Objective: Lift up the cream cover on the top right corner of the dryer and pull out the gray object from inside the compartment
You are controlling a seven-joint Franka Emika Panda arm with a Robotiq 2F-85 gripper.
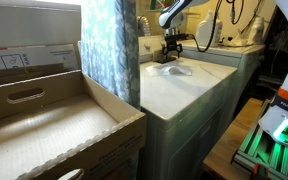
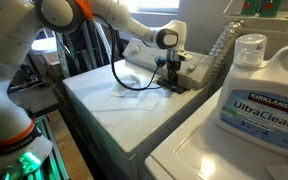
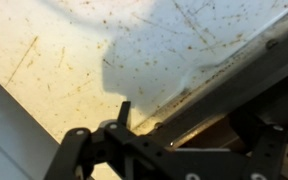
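Observation:
The cream dryer top (image 2: 114, 105) fills the middle of both exterior views, and it also shows from the side (image 1: 179, 90). My gripper (image 2: 172, 74) points down at its far corner, over a dark compartment slot (image 2: 184, 82). A cream control panel (image 2: 136, 52) stands just beside the gripper. In the wrist view the speckled cream surface (image 3: 74, 50) meets the dark slot (image 3: 214, 100); a gray edge (image 3: 184, 112) shows inside it. My gripper (image 3: 182, 130) looks open, one thin finger at the slot's rim, holding nothing.
A large UltraClean detergent jug (image 2: 254, 95) stands beside the dryer. A patterned curtain (image 1: 109, 45) and open cardboard boxes (image 1: 44, 120) are on the other side. A black cable (image 2: 129, 80) loops over the dryer top.

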